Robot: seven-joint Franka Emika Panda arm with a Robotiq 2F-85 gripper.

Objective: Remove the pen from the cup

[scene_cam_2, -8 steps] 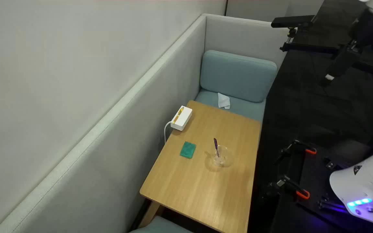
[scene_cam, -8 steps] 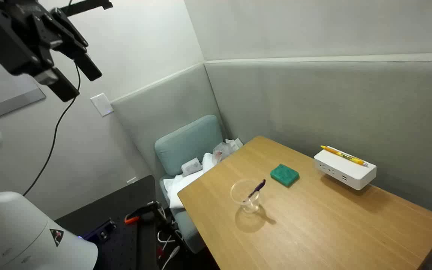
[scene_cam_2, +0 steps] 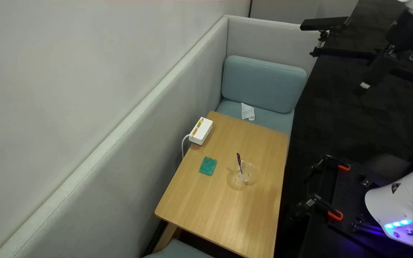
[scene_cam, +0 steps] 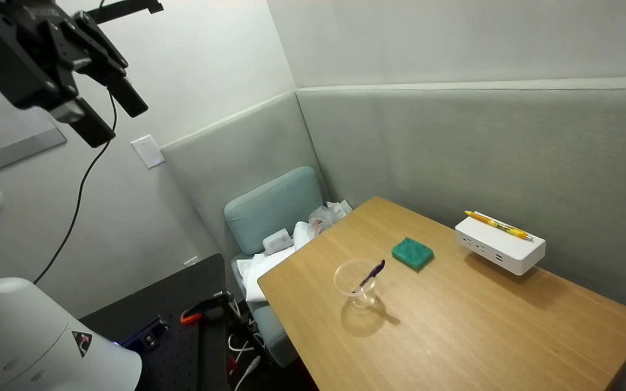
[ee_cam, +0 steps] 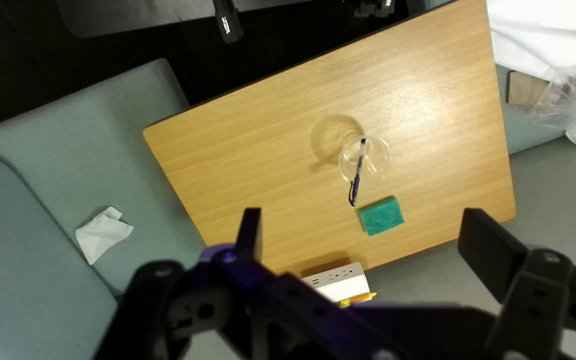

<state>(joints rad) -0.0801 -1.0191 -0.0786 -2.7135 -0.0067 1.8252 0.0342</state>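
Observation:
The cup (scene_cam: 348, 278) is a small clear glass standing upright on the wooden table, also seen in an exterior view (scene_cam_2: 250, 174) and the wrist view (ee_cam: 377, 156). The dark purple pen (scene_cam: 373, 273) leans inside it, its clip end sticking out over the rim. The pen also shows in an exterior view (scene_cam_2: 239, 160) and the wrist view (ee_cam: 356, 181), where its clip end points toward the green sponge. My gripper (scene_cam: 119, 124) is high above and well away from the table. In the wrist view its fingers (ee_cam: 362, 216) are wide apart with nothing between them.
A green sponge (scene_cam: 412, 253) lies beside the cup on the table (scene_cam: 470, 326). A white power box (scene_cam: 495, 251) with a yellow pen (scene_cam: 498, 225) on top sits at the wall-side edge. Padded walls border the table. Black clamps (scene_cam_2: 330, 211) are near the robot base.

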